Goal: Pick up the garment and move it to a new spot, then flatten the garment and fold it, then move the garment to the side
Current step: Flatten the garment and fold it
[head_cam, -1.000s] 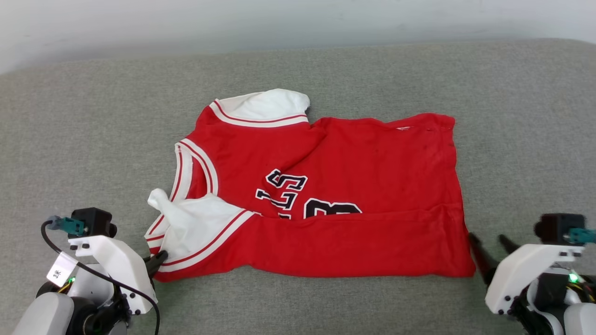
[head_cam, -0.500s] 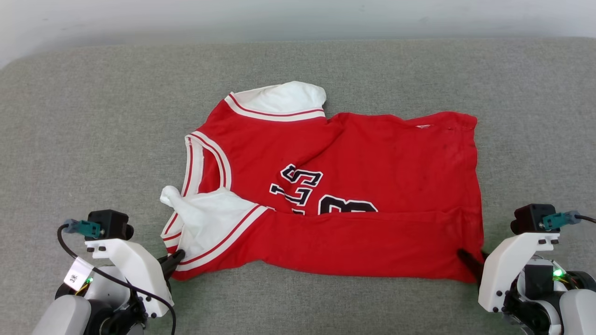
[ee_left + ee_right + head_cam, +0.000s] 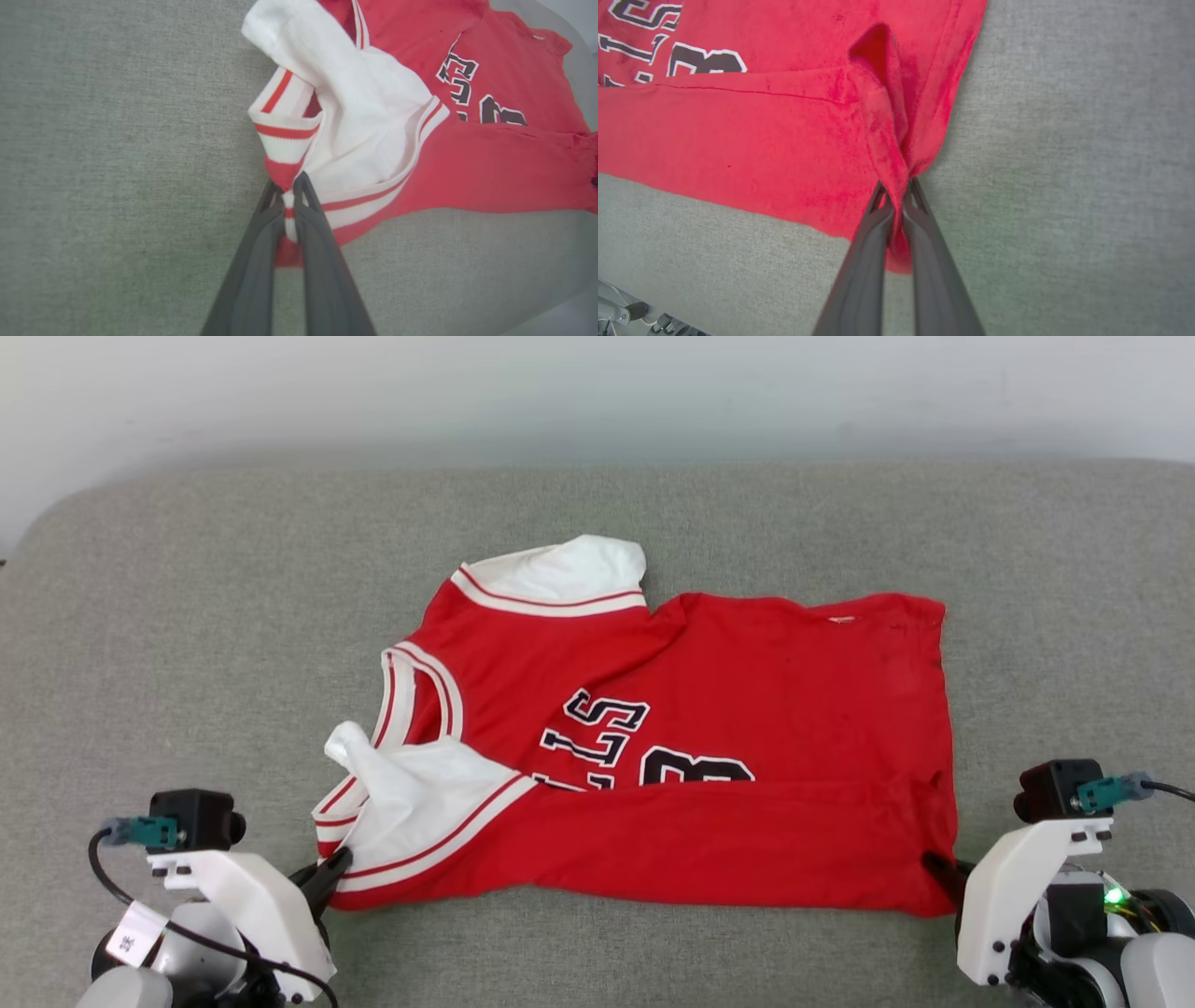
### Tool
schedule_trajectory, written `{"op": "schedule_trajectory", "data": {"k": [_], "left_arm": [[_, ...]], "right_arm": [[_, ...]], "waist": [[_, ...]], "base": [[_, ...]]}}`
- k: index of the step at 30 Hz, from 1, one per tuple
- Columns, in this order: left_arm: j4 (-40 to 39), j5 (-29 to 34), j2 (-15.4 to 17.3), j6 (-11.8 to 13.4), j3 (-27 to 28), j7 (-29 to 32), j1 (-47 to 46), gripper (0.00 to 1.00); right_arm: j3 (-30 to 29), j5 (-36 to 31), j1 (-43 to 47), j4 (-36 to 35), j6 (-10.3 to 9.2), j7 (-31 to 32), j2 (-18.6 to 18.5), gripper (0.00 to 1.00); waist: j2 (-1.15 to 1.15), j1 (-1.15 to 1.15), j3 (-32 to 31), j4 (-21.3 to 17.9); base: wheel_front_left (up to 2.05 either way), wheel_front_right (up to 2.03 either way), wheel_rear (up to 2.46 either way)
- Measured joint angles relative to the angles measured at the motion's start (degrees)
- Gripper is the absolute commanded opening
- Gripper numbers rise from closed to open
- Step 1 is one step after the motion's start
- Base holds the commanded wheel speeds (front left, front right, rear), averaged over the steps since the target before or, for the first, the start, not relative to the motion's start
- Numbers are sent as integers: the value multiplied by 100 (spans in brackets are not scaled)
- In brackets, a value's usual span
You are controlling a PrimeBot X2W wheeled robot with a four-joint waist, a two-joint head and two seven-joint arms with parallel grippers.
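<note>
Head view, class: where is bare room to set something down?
Bare grey surface: left of the garment, beyond its far edge to the wall, right of its hem. Crowded: both near corners, pinched by the left gripper and right gripper.

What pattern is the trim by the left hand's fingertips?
Red and white stripes, edging the garment's white sleeve; clearest in the left wrist view.

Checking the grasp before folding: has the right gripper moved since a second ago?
Yes. Against the red jersey, the right gripper has come in leftward from beside the hem onto its near right corner and shut on it.
</note>
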Motion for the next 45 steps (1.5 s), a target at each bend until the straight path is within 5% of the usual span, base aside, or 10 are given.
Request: {"op": "schedule_trajectory", "data": {"k": [17, 18, 19, 20, 21, 22, 23, 35, 45], "left_arm": [[-477, -235, 40, 450, 168, 93, 1280, 0], [-443, -244, -9, 444, 144, 85, 1295, 0], [-410, -275, -60, 436, 116, 49, 1295, 0], [-366, -263, -98, 415, 92, -5, 1293, 11], [-315, -226, -124, 413, 68, -46, 1278, 40], [-260, -225, -149, 399, 51, -69, 1248, 84], [-213, -192, -168, 382, 25, -114, 1204, 100], [-224, 512, -225, 293, 66, -1238, 370, 100], [-15, 1036, -493, 266, -114, -1833, -1169, 100]], "right_arm": [[-313, 15, 1146, -647, 0, 403, 238, 0], [-312, 12, 1174, -634, 0, 356, 250, 30], [-320, 1, 1186, -598, 0, 298, 269, 94], [-330, 10, 1192, -560, 0, 219, 301, 100], [-313, 11, 1194, -526, 0, 126, 322, 100], [-294, -23, 1196, -501, 0, -2, 328, 100], [-285, -25, 1195, -482, 0, -162, 337, 100], [-416, -670, 799, -571, 0, -2894, 363, 100], [-391, -993, 203, -990, 0, -3700, 514, 100]], "waist": [[0, 0, -601, -39], [0, -1, -602, -44], [0, 0, -598, -50], [0, -1, -593, -56], [0, -1, -586, -61], [0, 0, -580, -61], [0, 0, -579, -62], [0, 0, -540, -184], [0, 0, -2, -338]], "base": [[0, 0, 0], [0, 0, 0], [0, 0, 0], [0, 0, 0], [0, 0, 0], [0, 0, 0], [0, 0, 0], [0, 0, 0], [0, 0, 0]]}}
